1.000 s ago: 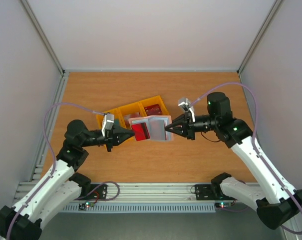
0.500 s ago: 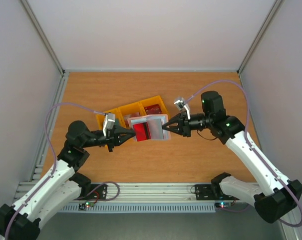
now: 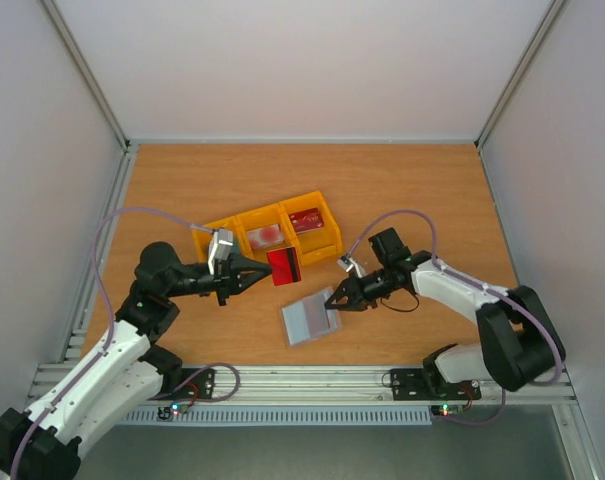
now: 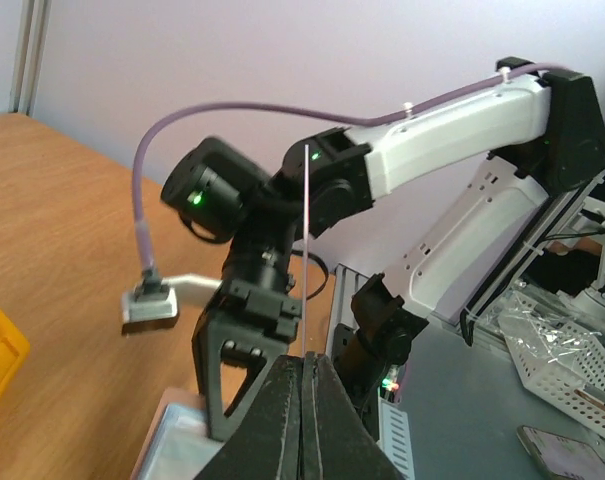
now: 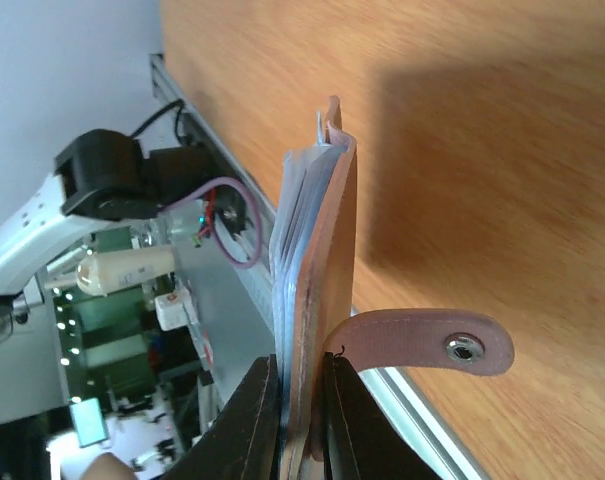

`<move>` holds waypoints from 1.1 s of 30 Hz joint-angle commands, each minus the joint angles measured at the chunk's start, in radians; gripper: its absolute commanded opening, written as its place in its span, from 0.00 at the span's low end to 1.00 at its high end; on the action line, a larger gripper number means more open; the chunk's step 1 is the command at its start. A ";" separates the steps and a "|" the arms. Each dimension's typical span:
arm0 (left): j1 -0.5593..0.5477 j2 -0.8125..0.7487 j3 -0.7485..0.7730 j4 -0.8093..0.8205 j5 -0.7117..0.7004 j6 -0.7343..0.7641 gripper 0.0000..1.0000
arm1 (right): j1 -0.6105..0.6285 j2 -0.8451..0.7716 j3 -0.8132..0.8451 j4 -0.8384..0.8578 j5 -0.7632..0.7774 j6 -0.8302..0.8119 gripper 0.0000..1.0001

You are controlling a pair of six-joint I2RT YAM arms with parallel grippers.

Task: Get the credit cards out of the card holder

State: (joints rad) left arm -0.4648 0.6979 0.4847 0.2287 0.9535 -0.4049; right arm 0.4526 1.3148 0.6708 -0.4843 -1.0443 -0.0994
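My left gripper (image 3: pixel 250 272) is shut on the edge of a dark red card (image 3: pixel 283 265) and holds it above the table. In the left wrist view the card (image 4: pixel 308 250) is an edge-on thin line rising from the shut gripper (image 4: pixel 304 362). My right gripper (image 3: pixel 334 300) is shut on the card holder (image 3: pixel 310 320), which hangs low near the front with its pale blue-grey inside up. In the right wrist view the holder (image 5: pixel 322 260) is edge-on between the jaws (image 5: pixel 302 372), with its snap strap (image 5: pixel 422 345) hanging free. No teal card shows.
A yellow three-compartment tray (image 3: pixel 327 228) stands behind the grippers. A whitish-pink card (image 3: pixel 265 236) lies in its middle compartment and a reddish card (image 3: pixel 310 221) in its right one. Side walls close in the table.
The right gripper has carried the card holder down and toward the front, away from the left gripper. The dark red card has come out of the holder and stays in the left gripper.
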 commanded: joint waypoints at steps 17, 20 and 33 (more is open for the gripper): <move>0.006 -0.025 0.077 -0.052 -0.064 0.291 0.00 | -0.117 0.028 0.093 -0.285 0.432 0.003 0.58; 0.003 -0.050 0.111 -0.123 -0.208 0.609 0.00 | -0.114 -0.087 0.227 -0.477 0.643 -0.041 0.59; -0.005 0.041 0.040 0.248 -0.351 2.154 0.00 | 0.077 -0.242 0.528 -0.140 0.273 0.000 0.59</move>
State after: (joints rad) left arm -0.4664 0.6991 0.5358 0.2703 0.5735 1.1446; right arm 0.4526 1.0683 1.1534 -0.8047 -0.6426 -0.1547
